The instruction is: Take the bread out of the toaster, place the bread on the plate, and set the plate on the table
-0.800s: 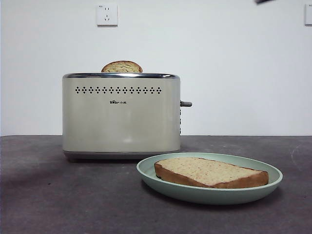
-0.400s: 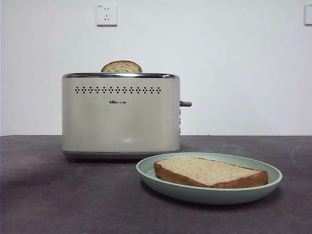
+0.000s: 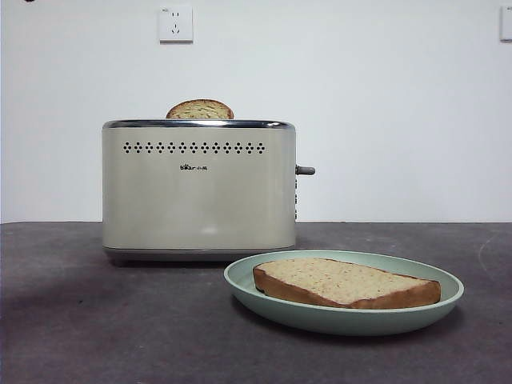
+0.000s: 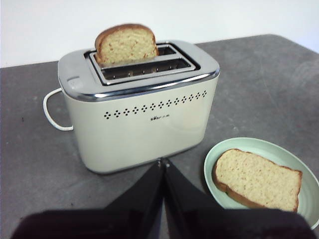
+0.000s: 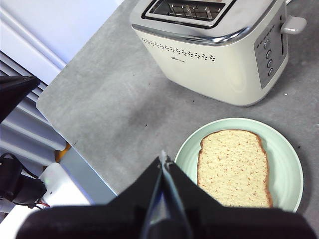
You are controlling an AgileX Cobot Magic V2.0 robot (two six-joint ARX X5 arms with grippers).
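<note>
The bread (image 3: 344, 282) lies flat on the mint-green plate (image 3: 344, 320), which rests on the dark grey table (image 3: 96, 320) in front of and right of the cream toaster (image 3: 198, 192). In the left wrist view my left gripper (image 4: 162, 163) is shut and empty, raised in front of the toaster (image 4: 144, 124), with the plate (image 4: 259, 145) and bread (image 4: 259, 179) off to one side. My right gripper (image 5: 163, 158) is also shut and empty, hovering above the table beside the plate (image 5: 288, 164) and bread (image 5: 233, 167).
A smaller, darker slice (image 3: 200, 110) stands in the toaster's rear slot (image 4: 125, 45). The grey lever (image 3: 305, 170) sticks out of the toaster's right side and a white cord (image 4: 52, 112) loops from the other. A wall socket (image 3: 175, 23) is behind.
The dark arm tip at the top right of the front view has left the picture. A tiny dark tip now shows at the top left corner. Bread, plate and toaster have not moved.
</note>
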